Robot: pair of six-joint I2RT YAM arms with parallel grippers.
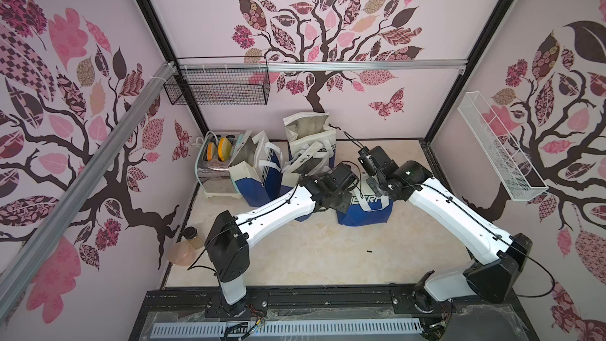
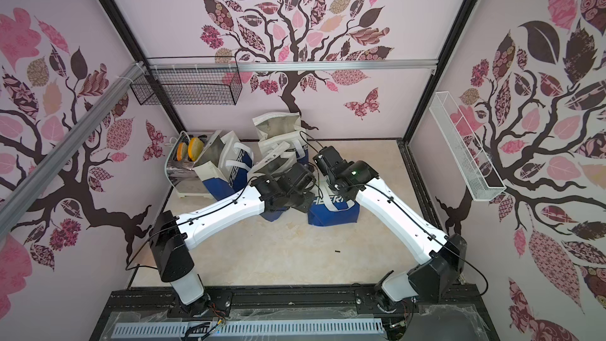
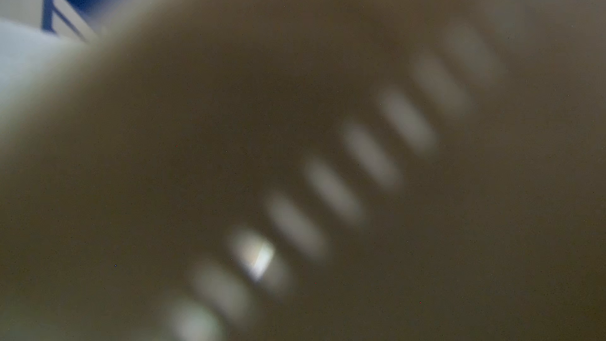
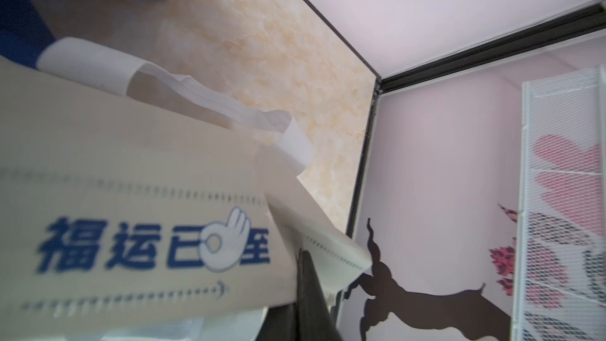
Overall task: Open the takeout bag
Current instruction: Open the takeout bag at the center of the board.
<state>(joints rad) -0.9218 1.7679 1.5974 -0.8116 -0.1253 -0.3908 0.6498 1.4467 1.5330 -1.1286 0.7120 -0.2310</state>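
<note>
Marble-pattern table (image 1: pixel 295 250): the blue-and-white takeout bag (image 1: pixel 364 213) sits just off centre toward 3 o'clock, with further bags (image 1: pixel 262 172) grouped at 11 to 12 o'clock and a toaster (image 1: pixel 216 172) at 10 o'clock. The left gripper (image 1: pixel 339 201) is at that bag's 9 o'clock side with jaws together; its wrist view is filled with blurred stitched fabric, so any hold cannot be confirmed. The right gripper (image 1: pixel 377 188) is at the bag's 12 o'clock rim, its dark finger (image 4: pixel 308 293) clamped on the white printed edge.
</note>
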